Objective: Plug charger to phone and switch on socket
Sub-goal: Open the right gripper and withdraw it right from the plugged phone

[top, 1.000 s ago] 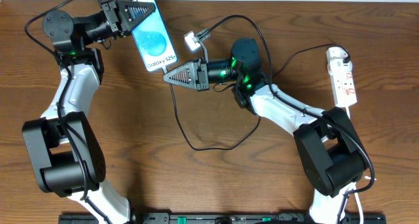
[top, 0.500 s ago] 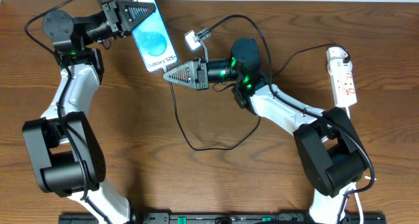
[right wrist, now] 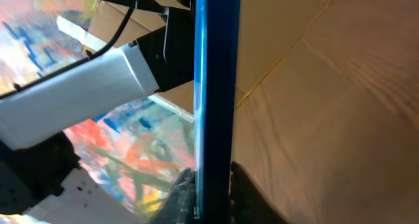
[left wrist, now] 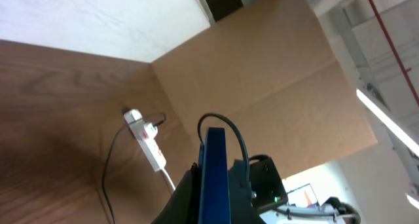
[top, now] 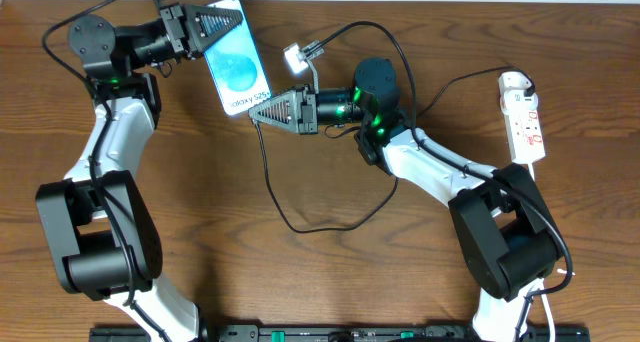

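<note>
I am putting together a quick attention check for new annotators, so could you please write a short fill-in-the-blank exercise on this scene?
1. The phone is held by the ___ arm's gripper.
2. The phone's screen is bright ___.
3. The socket lies on the robot's ___ side.
4. The charger has a thin ___ cable.
Missing words: left; blue; right; black.

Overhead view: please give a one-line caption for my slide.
Left gripper holds the phone; right gripper meets its lower edge, the charger trailing below, the socket at far right.
</note>
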Available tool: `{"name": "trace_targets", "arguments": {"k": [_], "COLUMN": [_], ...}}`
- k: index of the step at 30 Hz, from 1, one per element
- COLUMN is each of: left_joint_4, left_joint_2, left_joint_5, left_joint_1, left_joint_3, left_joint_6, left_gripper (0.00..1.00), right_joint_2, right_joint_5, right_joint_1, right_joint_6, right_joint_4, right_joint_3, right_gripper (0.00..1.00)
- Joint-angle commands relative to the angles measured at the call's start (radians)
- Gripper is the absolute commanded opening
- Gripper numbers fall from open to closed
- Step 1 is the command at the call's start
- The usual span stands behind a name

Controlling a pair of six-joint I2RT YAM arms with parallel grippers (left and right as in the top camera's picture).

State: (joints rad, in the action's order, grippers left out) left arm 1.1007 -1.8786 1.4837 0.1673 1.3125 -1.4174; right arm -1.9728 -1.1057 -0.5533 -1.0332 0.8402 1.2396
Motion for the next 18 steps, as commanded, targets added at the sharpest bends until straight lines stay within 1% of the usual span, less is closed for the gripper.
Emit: {"name": "trace_targets", "arguments": {"k": [1, 2, 4, 5, 8, 9, 14, 18], "left_joint_4": [0.009, 0.009, 0.009, 0.009, 0.009, 0.009, 0.009, 0.008], "left_joint_2": [0.005, 0.005, 0.005, 0.005, 0.005, 0.005, 0.005, 0.005], "left_joint_5": [0.049, 0.049, 0.049, 0.049, 0.050, 0.049, 0.050, 0.050], "left_joint_1": [-0.007, -0.007, -0.007, -0.007, -0.007, -0.007, 0.000, 0.031], "left_joint_3": [0.019, 0.019, 0.019, 0.019, 0.019, 0.019, 0.019, 0.019], "left_joint_6": [-0.005, -0.004, -0.004, -0.004, 0.011, 0.016, 0.026, 0.025], "left_gripper": [0.08, 0.07, 0.07, 0.07, 0.07, 0.07, 0.07, 0.07], "right_joint_2": [-0.002, -0.002, -0.002, -0.002, -0.002, -0.002, -0.002, -0.002], "right_joint_5": [0.027, 0.022, 0.011, 0.003, -0.016, -0.023, -0.050, -0.065], "right_joint_1": [0.011, 0.011, 0.011, 0.011, 0.011, 0.011, 0.013, 0.024], "right_joint_6": [0.025, 0.029, 0.033, 0.037, 0.044, 0.044, 0.059, 0.062], "right_joint_4": [0.005, 0.005, 0.005, 0.005, 0.006, 0.006, 0.006, 0.006], "right_joint_3": [0.011, 0.011, 0.011, 0.011, 0.011, 0.011, 0.011, 0.011], "right_gripper": [0.29, 0.36, 0.57, 0.75, 0.98, 0.99, 0.99, 0.99]}}
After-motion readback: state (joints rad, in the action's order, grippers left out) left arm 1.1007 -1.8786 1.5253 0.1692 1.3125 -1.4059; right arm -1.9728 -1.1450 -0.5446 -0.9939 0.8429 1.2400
